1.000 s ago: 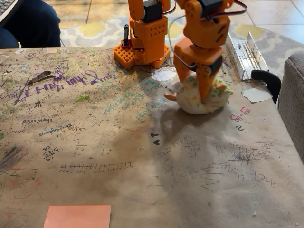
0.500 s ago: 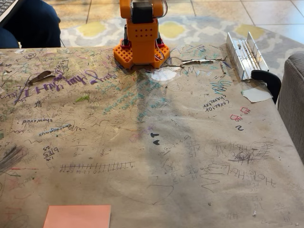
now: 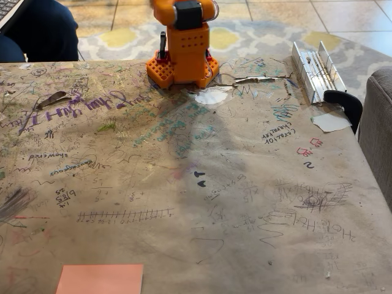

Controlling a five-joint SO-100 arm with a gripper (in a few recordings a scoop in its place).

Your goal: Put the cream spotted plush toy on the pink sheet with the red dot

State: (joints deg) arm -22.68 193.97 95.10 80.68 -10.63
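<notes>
Orange arm base (image 3: pixel 182 52) at the far table edge, upper links running out of frame. Gripper state: cannot tell from this fixed view. Pink sheet (image 3: pixel 101 278) flat at the near edge of the scribbled brown table (image 3: pixel 245 202), bare on its visible part; plush's whereabouts also untellable.

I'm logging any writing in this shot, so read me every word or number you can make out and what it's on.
"AT", roughly: bold black letters on the table.
"2": black number on the table, near its right edge.
Purple handwriting on the table: upside down, too blurred to read.
Other scribbles: too small.
Pink sheet: no text.
</notes>
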